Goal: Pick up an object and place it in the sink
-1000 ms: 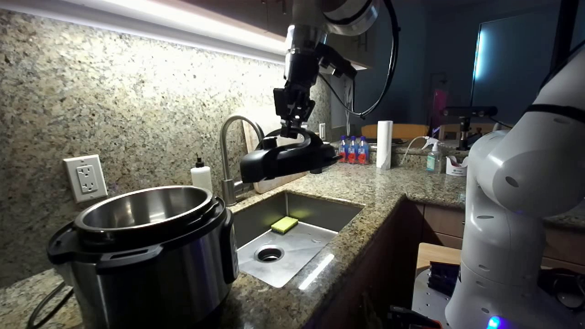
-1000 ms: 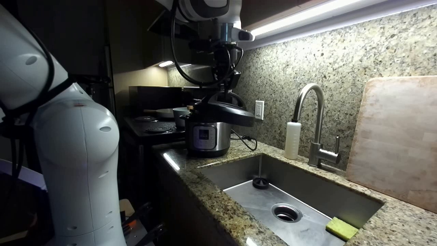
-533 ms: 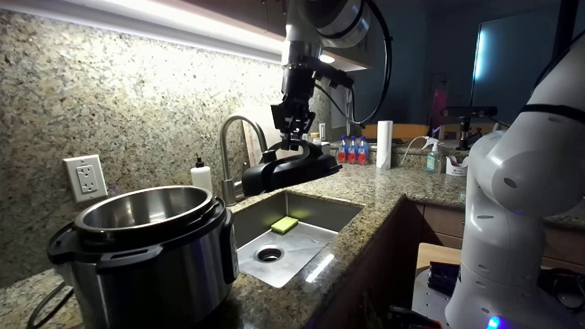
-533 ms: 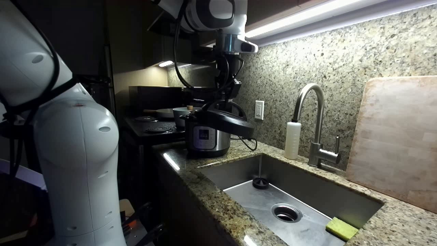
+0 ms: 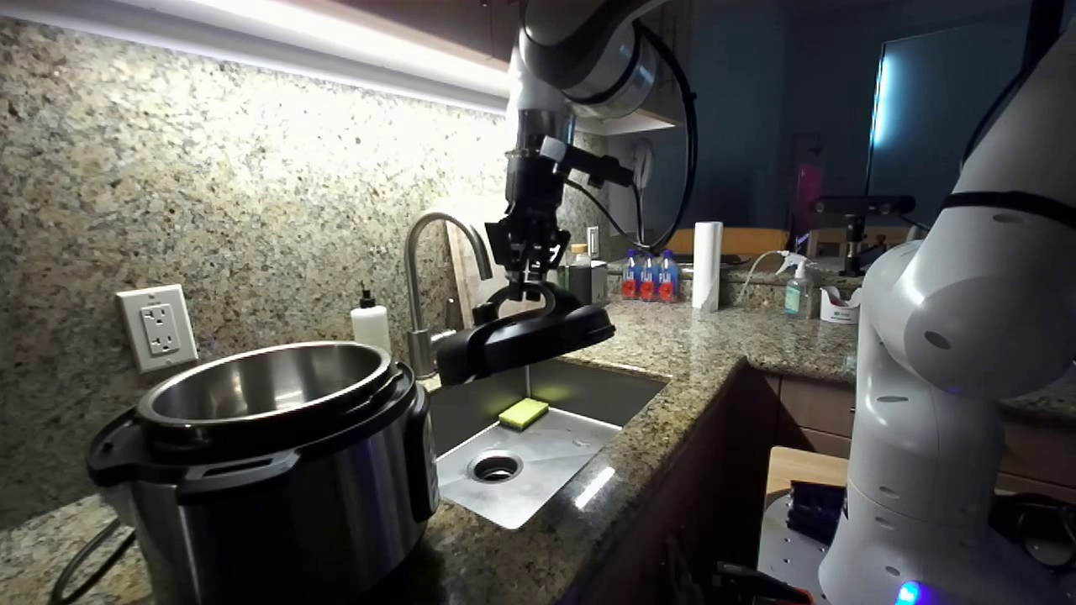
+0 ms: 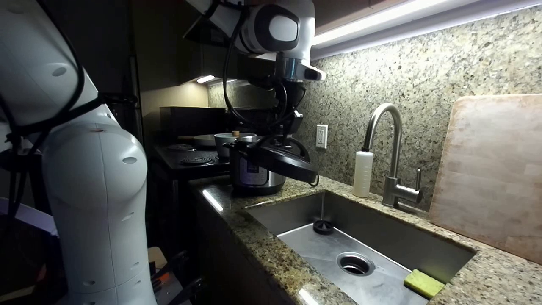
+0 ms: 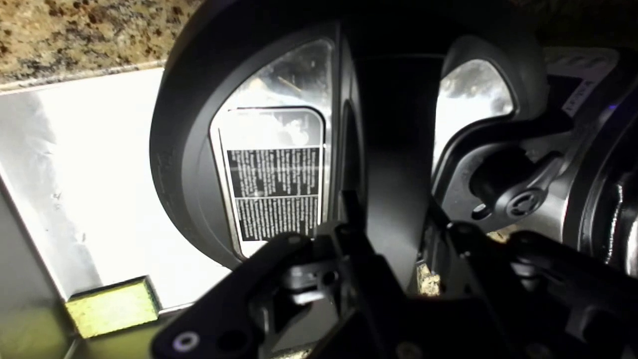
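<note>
The black domed lid [image 5: 538, 336] hangs from my gripper [image 5: 528, 290] above the far part of the sink [image 5: 546, 470]. My jaws stand on both sides of the lid's arched handle [image 7: 394, 194], closed on it. The lid is tilted, its side toward the backsplash lower; it also shows in an exterior view [image 6: 283, 162]. In the wrist view it covers part of the bright steel sink floor [image 7: 114, 199]. The lid is apart from the sink. The steel-and-black cooker pot [image 5: 294, 512] stands uncovered on the counter beside the sink.
A curved faucet [image 6: 397, 140] and a soap bottle [image 6: 363, 173] stand behind the sink. A cutting board [image 6: 487, 169] leans on the backsplash. A yellow sponge [image 6: 423, 283] and a black round stopper [image 6: 323, 227] lie in the sink. The granite counter edge [image 5: 656, 454] borders it.
My gripper has moved down with the lid in it, from higher above the sink to nearer the counter level. The cooker pot and the things in the sink have not moved.
</note>
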Motion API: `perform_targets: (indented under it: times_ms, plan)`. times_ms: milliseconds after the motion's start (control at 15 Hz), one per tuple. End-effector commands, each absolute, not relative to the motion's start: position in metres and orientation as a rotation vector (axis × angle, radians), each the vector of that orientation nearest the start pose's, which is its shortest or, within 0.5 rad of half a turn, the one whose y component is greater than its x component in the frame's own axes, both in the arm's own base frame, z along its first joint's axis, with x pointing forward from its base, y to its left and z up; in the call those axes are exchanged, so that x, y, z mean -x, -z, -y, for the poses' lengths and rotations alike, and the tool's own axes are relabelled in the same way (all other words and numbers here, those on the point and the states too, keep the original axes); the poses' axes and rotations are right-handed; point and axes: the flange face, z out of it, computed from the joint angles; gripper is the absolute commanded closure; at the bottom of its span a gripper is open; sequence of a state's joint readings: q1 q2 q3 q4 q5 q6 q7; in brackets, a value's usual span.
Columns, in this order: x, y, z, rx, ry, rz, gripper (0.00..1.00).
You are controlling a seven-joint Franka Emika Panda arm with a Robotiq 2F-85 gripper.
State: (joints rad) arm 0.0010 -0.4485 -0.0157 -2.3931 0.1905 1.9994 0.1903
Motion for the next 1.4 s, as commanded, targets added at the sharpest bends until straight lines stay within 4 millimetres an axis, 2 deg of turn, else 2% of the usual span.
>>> perform_targets:
  times_ms: [0, 333, 867, 1333]
  plan:
    - [-0.438, -0.497, -0.003, 2.917, 0.088, -0.466, 0.87]
    - [-0.458, -0.486, 0.001, 2.934, 0.061, -0.479, 0.87]
    - [-0.482, -0.467, 0.024, 2.981, 0.012, -0.5, 0.87]
    - [-0.497, -0.441, 0.024, 3.031, 0.002, -0.432, 0.87]
